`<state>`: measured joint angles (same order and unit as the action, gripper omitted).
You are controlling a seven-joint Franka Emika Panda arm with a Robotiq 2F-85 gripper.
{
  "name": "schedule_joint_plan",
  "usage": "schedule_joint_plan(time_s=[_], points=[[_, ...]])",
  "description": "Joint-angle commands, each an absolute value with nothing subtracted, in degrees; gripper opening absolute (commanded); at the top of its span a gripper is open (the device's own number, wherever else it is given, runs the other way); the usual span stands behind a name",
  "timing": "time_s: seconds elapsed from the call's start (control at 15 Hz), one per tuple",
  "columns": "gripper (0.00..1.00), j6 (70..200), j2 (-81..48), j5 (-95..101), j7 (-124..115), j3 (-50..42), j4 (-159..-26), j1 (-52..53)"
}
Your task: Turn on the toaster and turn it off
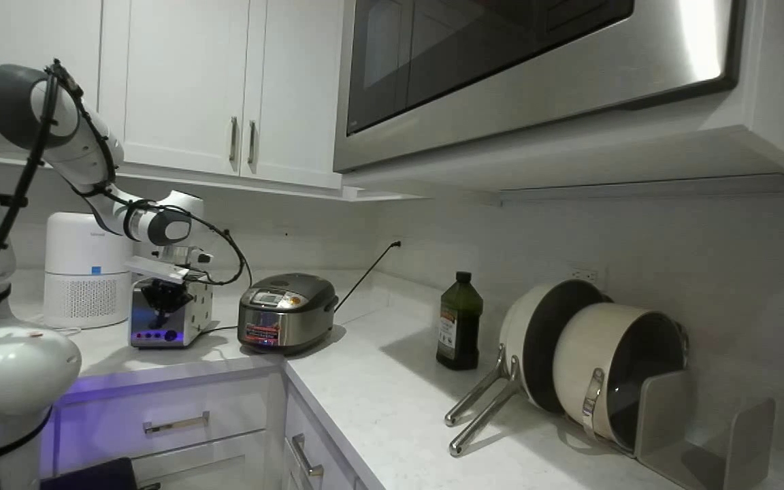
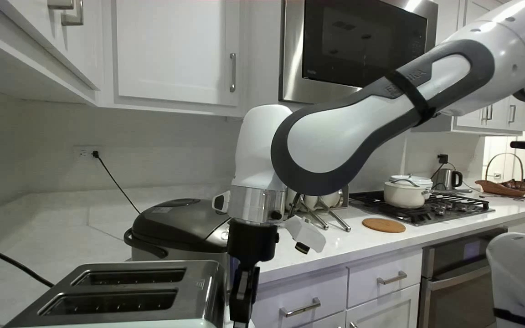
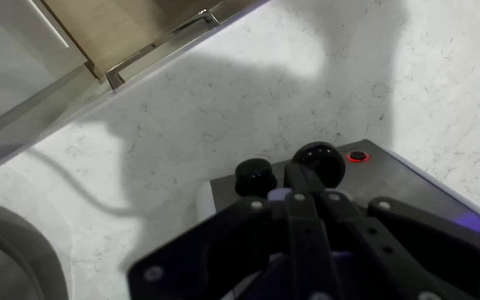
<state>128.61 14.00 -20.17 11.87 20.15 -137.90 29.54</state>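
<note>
On the bench (image 1: 378, 391), just beside the lidded cooker (image 1: 286, 316) and near the white cylindrical unit (image 1: 88, 269), toaster (image 1: 186, 320) stands upright, front panel (image 1: 143, 318) towards the bench edge. Tool (image 3: 304, 175) is down in front of that panel, fingers pressed together, nothing visible between them. Wrist view: fingertips overlap the larger black knob (image 3: 324, 156); touching or just apart, can't tell. Smaller black knob (image 3: 254, 173) beside it looks free of the tool. Further along, small button (image 3: 357, 156) is lit red round its rim; red lights (image 1: 152, 335) also show low on the panel in an exterior view, plus a blue-violet glow. Status, my read: toaster is powered, so the on half is probably done. Caveat: lights could be plain standby. Slots (image 2: 130, 277) look dark in an exterior view, insides hidden, so no proof it's actually toasting. Can't read any labels, so which control switches what is a guess; small button is my bet for cancel, larger black knob perhaps the lever, sitting low. If that holds, off half is what's left, rim being lit: press the off control, check the red goes out, back the tool away.
</note>
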Motion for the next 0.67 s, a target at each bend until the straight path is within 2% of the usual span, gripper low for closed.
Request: schedule_joint_plan(time_s=[0.0,0.6], points=[[0.0,127.1,11.32,-18.26,7.68,22.26,-138.93,28.7],[0.0,126.86,11.22,-16.84,4.84,23.22,-137.59,28.58]])
